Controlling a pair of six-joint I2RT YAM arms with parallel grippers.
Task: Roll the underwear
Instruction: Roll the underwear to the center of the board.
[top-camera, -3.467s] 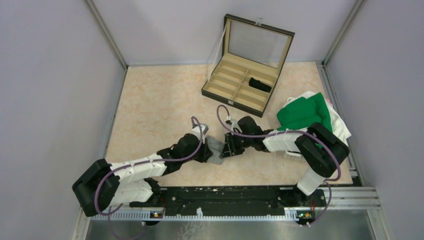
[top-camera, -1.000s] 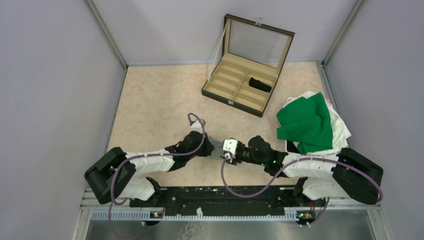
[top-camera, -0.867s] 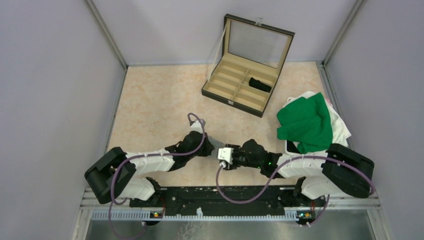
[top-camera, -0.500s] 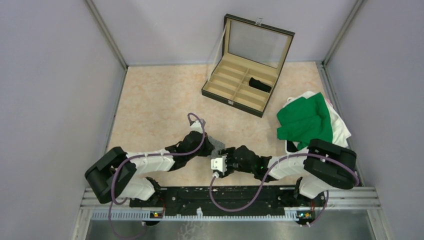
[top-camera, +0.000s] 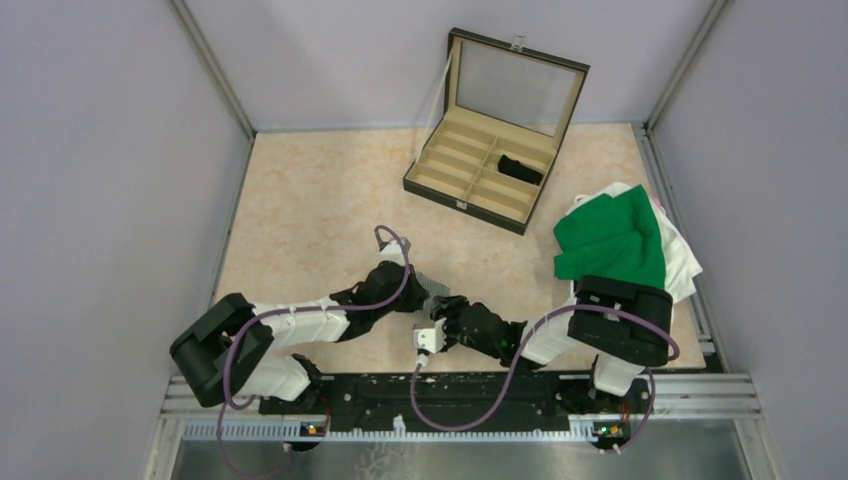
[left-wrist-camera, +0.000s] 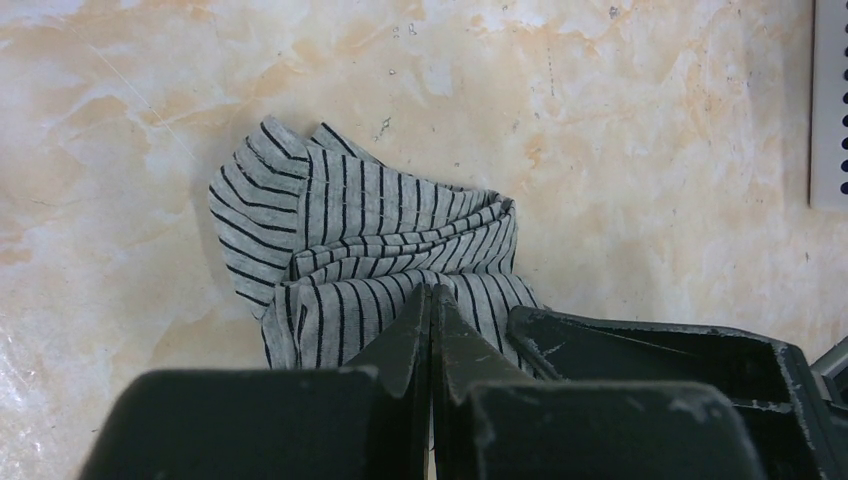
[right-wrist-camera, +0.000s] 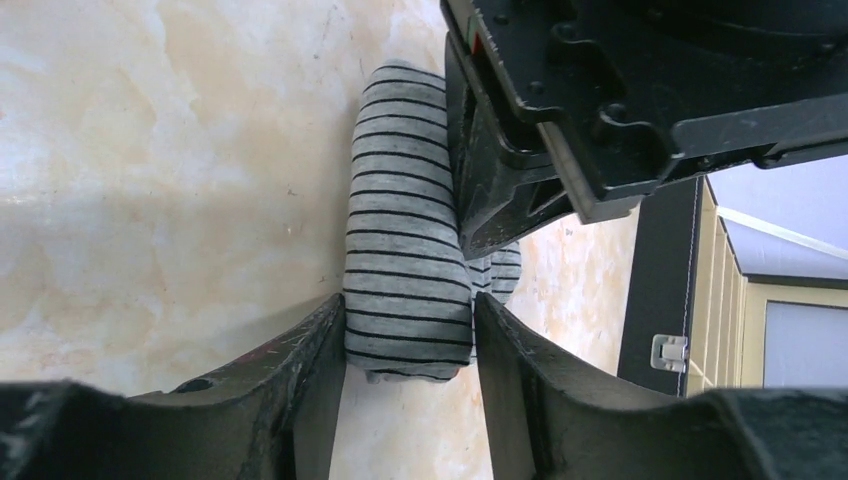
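Lying on the cream marbled bench (left-wrist-camera: 650, 150) near the arm bases, the grey black-striped fabric underwear (left-wrist-camera: 370, 250) is partly rolled. On its crumpled edge the left pincer (left-wrist-camera: 431, 295) is clenched, while the right pincer (right-wrist-camera: 408, 310) grasps the rolled end (right-wrist-camera: 405, 240) between both fingers.

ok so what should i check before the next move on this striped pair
1. Right tool around the rolled end of the striped underwear, fingers touching both sides: ok
2. Left tool shut, tips on the cloth: ok
3. Cloth really pinched between the left fingers: cannot tell
4. Whole garment rolled: not ok, a creased part lies loose ahead of the left tool
5. Free compartment in the case: ok, only the black underwear lies in one
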